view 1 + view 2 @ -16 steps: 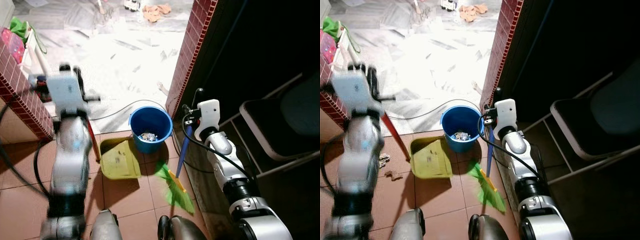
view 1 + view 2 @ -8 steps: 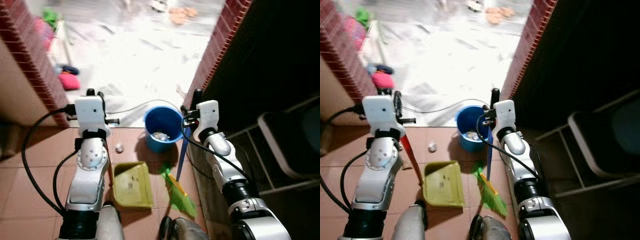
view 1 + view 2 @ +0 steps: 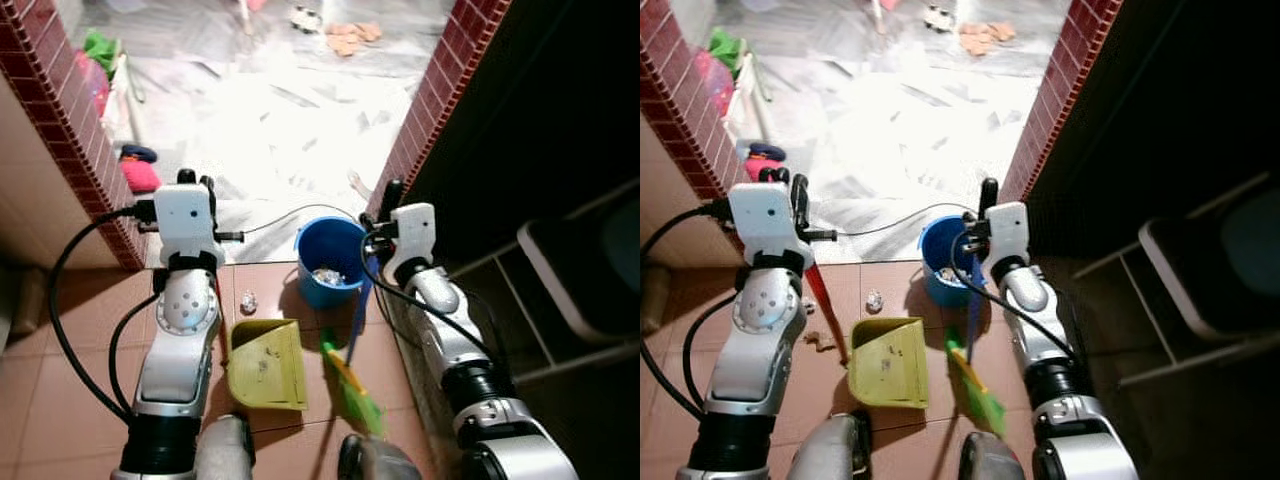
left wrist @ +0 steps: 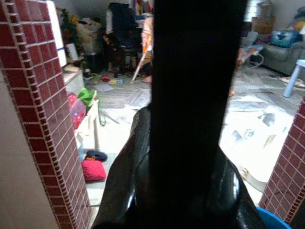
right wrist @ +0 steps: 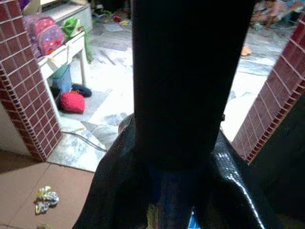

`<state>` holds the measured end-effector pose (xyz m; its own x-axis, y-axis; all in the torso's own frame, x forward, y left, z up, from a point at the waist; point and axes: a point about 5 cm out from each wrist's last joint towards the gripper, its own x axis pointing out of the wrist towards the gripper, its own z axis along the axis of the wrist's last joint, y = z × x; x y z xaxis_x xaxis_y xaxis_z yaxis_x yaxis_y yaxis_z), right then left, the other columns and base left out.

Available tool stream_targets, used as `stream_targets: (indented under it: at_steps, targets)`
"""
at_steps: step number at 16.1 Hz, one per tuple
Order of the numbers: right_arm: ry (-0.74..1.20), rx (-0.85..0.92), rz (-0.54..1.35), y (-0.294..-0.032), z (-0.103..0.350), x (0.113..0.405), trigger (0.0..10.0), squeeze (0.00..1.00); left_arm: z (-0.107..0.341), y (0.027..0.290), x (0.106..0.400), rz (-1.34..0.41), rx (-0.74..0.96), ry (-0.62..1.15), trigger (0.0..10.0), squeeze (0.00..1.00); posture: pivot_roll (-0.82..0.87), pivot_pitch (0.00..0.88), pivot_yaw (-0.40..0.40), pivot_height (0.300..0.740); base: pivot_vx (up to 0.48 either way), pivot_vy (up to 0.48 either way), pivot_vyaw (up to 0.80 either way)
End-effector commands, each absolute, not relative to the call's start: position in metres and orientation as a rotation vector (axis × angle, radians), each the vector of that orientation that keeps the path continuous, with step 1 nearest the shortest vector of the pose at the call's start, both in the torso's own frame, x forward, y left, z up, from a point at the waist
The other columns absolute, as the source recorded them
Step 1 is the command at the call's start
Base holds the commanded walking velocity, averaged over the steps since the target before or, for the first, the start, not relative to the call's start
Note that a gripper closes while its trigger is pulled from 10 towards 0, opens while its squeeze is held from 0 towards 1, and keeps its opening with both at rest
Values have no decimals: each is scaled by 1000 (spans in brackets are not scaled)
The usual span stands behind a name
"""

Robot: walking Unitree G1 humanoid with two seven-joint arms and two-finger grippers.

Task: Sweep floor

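- Left eye view puts us in a tiled doorway between two brick piers, with a bright marble floor (image 3: 280, 130) beyond and terracotta tiles under our feet.
- Our right hand (image 3: 392, 205) is closed on the blue handle of the broom (image 3: 352, 372); the right wrist view shows that handle running down between the black fingers (image 5: 190, 71). The green bristles rest on the tiles just right of the dustpan (image 3: 265, 365).
- Our left hand (image 3: 790, 195) holds the red stick of the dustpan, which slants down from the hand to the pan in the right eye view. The yellow pan lies flat on the tiles between our arms, with only a few dark specks in it.
- A blue bucket (image 3: 332, 262) stands just beyond the pan and broom, against the right pier, with some crumpled rubbish already in its bottom. We judge that part of the sweepings have been tipped in there.
- A crumpled wrapper (image 3: 248, 299) lies on the tiles just past the pan's far edge, and small brown scraps (image 3: 820, 341) lie beside the pan on its left. These are not yet collected.
- Farther off, on the marble, we see a cable, a red cushion (image 3: 141, 176) by the left pier and scattered things at the far end.
- So we reckon the task is partway done: tools in hand, some litter binned, and the wrapper and scraps nearby left to sweep into the pan.
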<state>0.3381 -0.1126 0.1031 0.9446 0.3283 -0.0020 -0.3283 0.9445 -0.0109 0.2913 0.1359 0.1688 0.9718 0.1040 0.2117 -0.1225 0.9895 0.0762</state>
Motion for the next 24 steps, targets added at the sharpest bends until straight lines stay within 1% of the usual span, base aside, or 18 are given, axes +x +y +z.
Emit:
stream_targets:
  at_steps: [1,7,13,15,18,23,24]
  targets:
    - [1,1,316,-119,103,338,10000,0,192,123,289,72,75,-304,10000,0,33,129,-88,740,0,480,0]
    - [-1,0,313,-119,103,338,10000,0,218,118,292,50,72,-374,10000,0,35,130,-87,740,0,480,0]
    - [-9,-10,314,-120,105,340,10000,0,226,116,293,41,76,-387,10000,0,40,115,-91,740,0,480,0]
    - [-13,-11,306,-120,106,341,10000,0,227,119,294,44,88,-386,10000,0,44,107,-90,740,0,480,0]
    - [-16,-13,300,-121,107,342,10000,0,221,131,293,91,90,-356,10000,0,45,105,-88,740,0,414,0]
    - [-18,-15,296,-121,107,342,10000,0,219,141,292,128,138,-357,10000,0,44,112,-90,740,0,52,0]
    - [-19,-17,296,-121,107,342,10000,0,219,145,292,149,175,-365,10000,0,40,117,-93,740,0,0,0]
